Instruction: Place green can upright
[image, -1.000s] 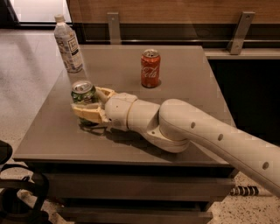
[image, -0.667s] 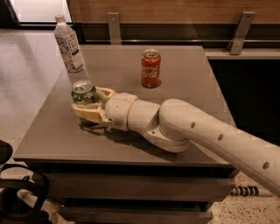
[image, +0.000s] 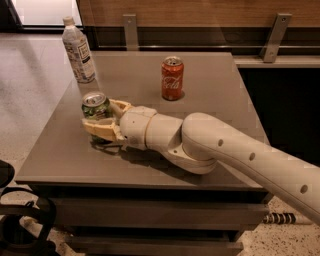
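dim, warm indoor light falls from above; the brightest patch is the pale floor (image: 30, 70) beyond the far left corner of the counter (image: 215, 85). the grey top has a faint sheen toward its far edge, and the lid of the red can (image: 172, 77) glints. the gripper (image: 98, 115), near the left edge and open around the green can (image: 96, 107), and the arm (image: 240, 150) cast a soft dark shadow toward the front edge. below that edge lies deep shade.

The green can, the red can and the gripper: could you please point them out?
green can (image: 96, 106): camera view, its upper side wall.
red can (image: 172, 81): camera view, label middle.
gripper (image: 98, 116): camera view, midway between fingertips, open around the green can.
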